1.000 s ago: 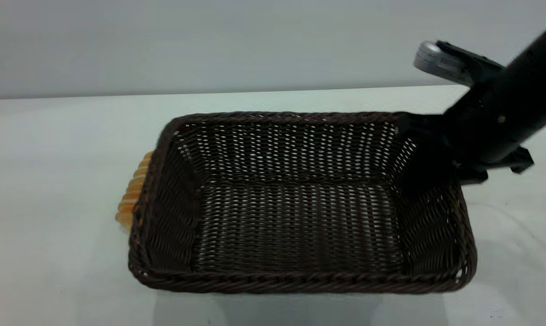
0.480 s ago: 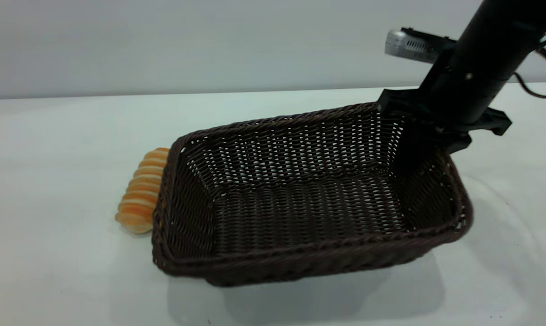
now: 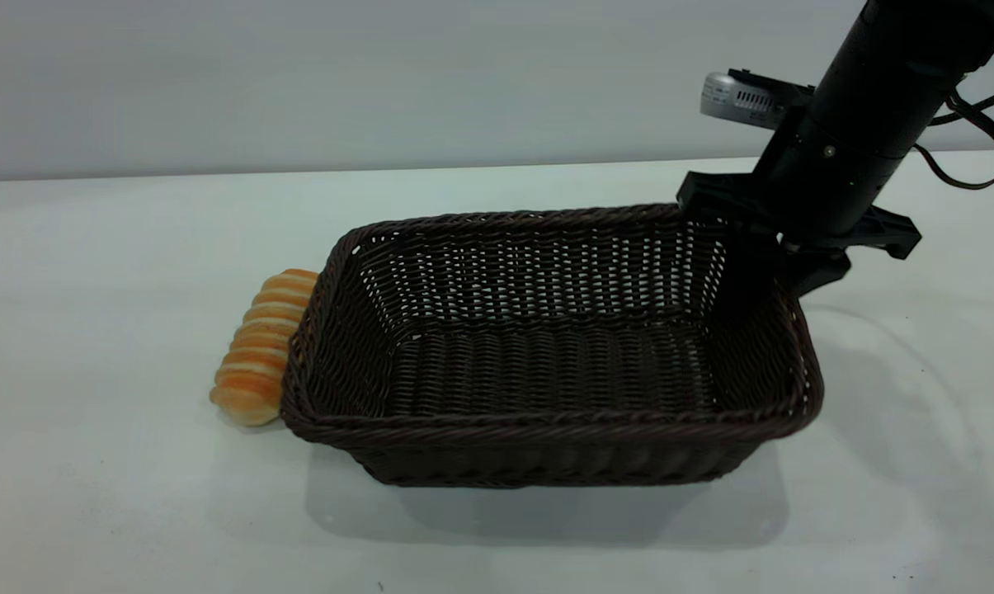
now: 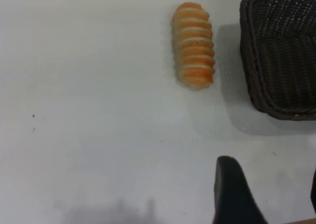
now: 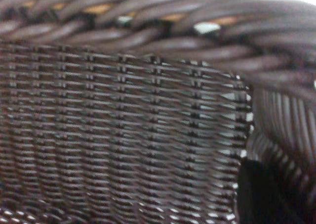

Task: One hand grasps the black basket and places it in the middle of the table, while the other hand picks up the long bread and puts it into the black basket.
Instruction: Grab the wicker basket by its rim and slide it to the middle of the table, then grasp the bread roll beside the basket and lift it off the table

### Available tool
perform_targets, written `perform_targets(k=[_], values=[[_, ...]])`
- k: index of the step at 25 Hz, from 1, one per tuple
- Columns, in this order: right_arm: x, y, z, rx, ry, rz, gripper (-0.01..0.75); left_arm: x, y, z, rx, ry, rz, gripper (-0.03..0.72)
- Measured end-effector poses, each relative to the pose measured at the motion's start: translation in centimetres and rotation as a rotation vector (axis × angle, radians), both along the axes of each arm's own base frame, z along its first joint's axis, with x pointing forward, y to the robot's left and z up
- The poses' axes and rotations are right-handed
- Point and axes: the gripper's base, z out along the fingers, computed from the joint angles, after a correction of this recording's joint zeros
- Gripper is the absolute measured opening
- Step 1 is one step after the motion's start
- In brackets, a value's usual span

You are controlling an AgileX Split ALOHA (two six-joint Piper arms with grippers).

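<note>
Grey wall at the back, wide white table in front w/ a few tiny specks.

Biggest thing first: black basket, near the middle of the table. One sec back: held up off the table, bread half hidden behind its left end. Half a sec back: right end tipped up high. Now: level again, seen more from the side, big shadow under it, but down on the table. Also a bit more to the right, away from the bread. Means the carry step is at its end; set-down in the middle and letting go on now.

Next: right gripper, on the far right corner of the rim, letting go of the basket wall.

Then left gripper, out of the outside view. Fingers spread wide, holding nothing, high over bare table, near the bread.

Smallest: long bread, flat on the table by the basket's left end, not touched yet. Pick-up to come.

Diff. btwn views:
- Outside view: bread looks tucked under the rim. Left wrist view: clear strip of table btwn the two, so room for a grab.
- Right wrist view: only weave and braided rim up close, plus one dark finger against the wall. No bread there.
</note>
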Motion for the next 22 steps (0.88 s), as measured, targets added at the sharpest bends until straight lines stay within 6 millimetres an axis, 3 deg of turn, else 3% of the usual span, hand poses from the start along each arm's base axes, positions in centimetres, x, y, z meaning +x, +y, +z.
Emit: perform_targets(k=[5,8,16,22], values=[[0.0,-0.1,0.0,-0.022,-0.003,0.023,0.383,0.0,0.0,0.0,0.0,0.001,0.0,0.414],[0.4,-0.1,0.7,-0.028,0.005,0.05,0.446,0.0,0.0,0.0,0.0,0.001,0.0,0.414],[2.6,-1.5,5.4,-0.108,0.05,0.166,0.475,0.0,0.0,0.0,0.0,0.004,0.0,0.414],[1.7,-3.5,8.7,-0.313,0.083,0.264,0.475,0.7,0.0,-0.4,0.001,0.037,0.0,0.414]])
